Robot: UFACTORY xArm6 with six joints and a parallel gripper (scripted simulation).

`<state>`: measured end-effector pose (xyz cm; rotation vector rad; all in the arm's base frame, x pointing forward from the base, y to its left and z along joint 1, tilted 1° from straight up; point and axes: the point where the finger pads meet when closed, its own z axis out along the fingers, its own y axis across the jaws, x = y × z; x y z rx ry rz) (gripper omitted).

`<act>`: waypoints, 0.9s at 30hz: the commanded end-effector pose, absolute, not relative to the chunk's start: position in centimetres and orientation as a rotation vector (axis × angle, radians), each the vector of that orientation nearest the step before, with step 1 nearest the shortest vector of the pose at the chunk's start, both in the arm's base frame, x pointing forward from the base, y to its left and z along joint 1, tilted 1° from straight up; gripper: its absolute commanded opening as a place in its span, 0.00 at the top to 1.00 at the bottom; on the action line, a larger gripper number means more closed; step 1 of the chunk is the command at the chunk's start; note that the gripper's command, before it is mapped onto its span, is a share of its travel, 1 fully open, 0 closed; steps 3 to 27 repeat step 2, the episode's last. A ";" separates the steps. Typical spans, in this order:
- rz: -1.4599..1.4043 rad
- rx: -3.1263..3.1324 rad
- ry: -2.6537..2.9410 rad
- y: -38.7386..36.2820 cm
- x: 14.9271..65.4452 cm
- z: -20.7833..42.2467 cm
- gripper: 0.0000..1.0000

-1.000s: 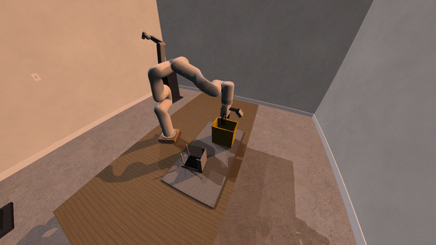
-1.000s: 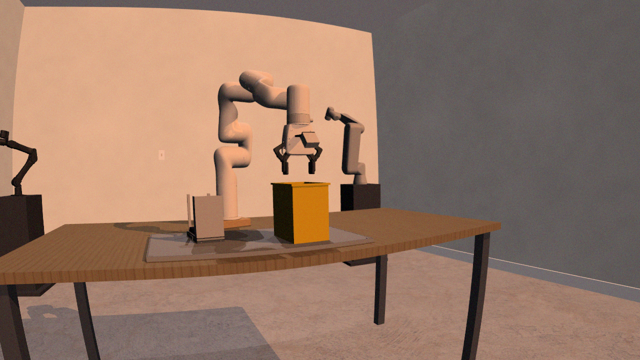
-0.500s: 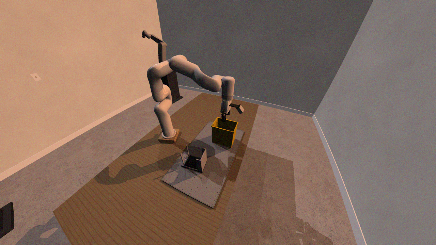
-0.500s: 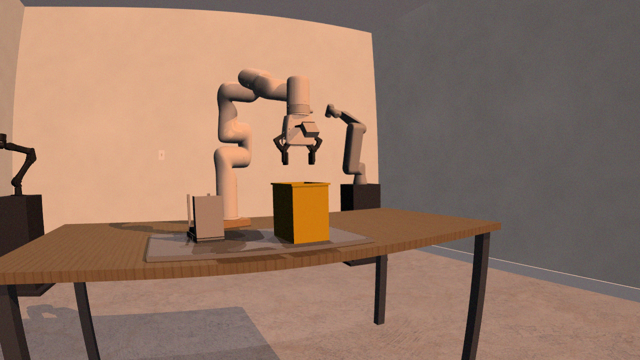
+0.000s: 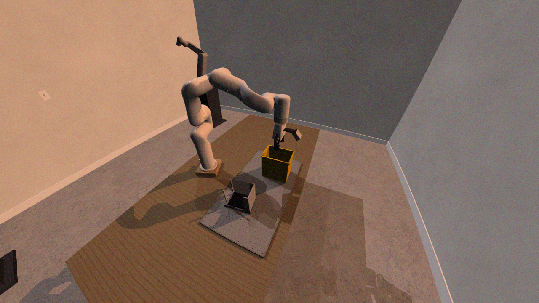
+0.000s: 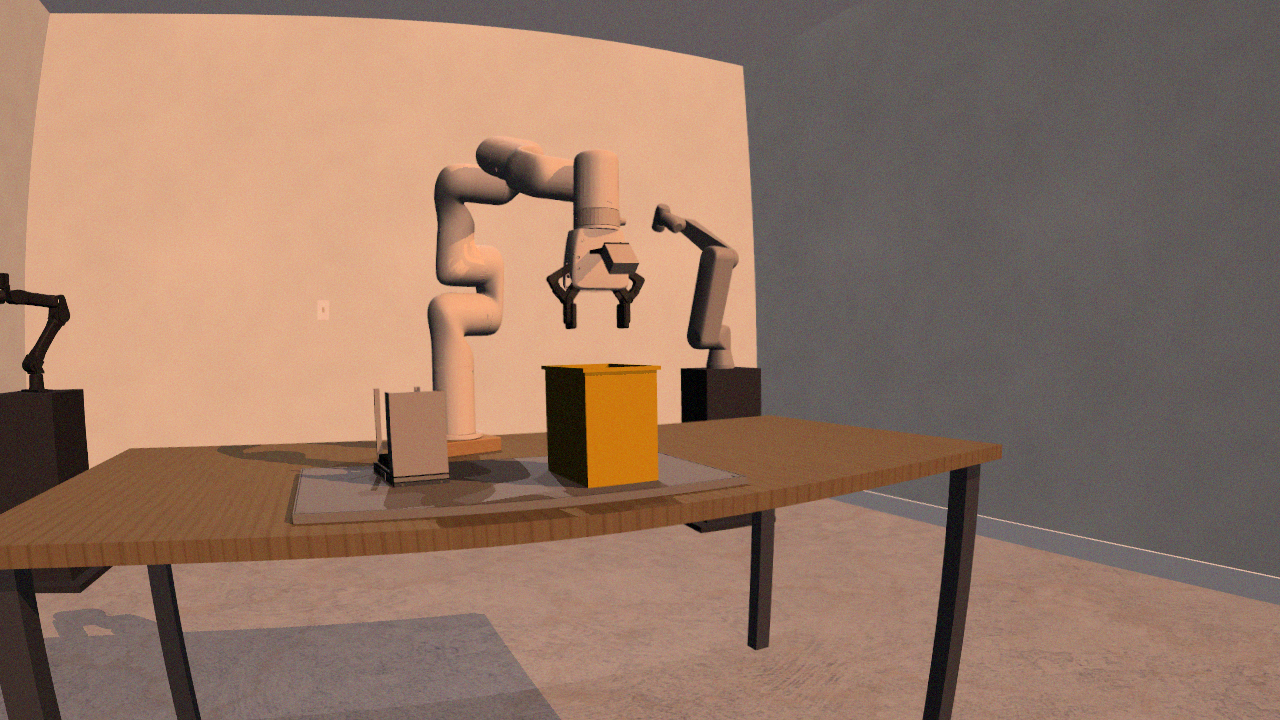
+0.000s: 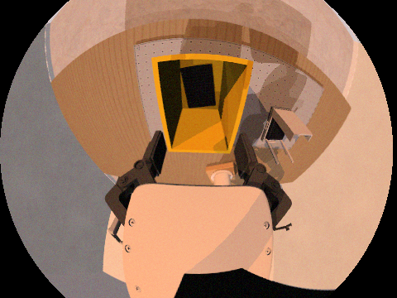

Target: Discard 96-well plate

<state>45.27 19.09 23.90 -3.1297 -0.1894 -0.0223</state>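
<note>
The yellow bin W1 [image 5: 277, 162] stands upright on the grey perforated mat; it also shows in the exterior view [image 6: 601, 422] and in the wrist view [image 7: 202, 102]. A dark 96-well plate [image 7: 198, 86] lies on the bin's floor, well below the rim. My gripper [image 6: 596, 313] hangs open and empty a short way above the bin's mouth; it also shows in the top view [image 5: 276, 144] and in the wrist view [image 7: 201, 155]. The stack rack K1 [image 5: 240, 195] stands nearer the mat's front, with a dark plate [image 5: 237, 202] low inside it.
A grey perforated mat [image 5: 252, 203] lies on the wooden table [image 6: 483, 492]. The arm's base [image 5: 208, 168] stands left of the mat. Other robot arms on dark pedestals are behind the table and at the far left [image 6: 35, 394].
</note>
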 end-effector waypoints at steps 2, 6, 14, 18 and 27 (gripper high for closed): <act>-0.029 -3.128 -0.189 19.1 45.4 24.1 0.00; -0.029 -3.128 -0.189 19.1 45.4 24.1 0.00; -0.029 -3.128 -0.189 19.1 45.4 24.1 0.00; -0.029 -3.128 -0.189 19.1 45.4 24.1 0.00; -0.029 -3.128 -0.189 19.1 45.4 24.1 0.00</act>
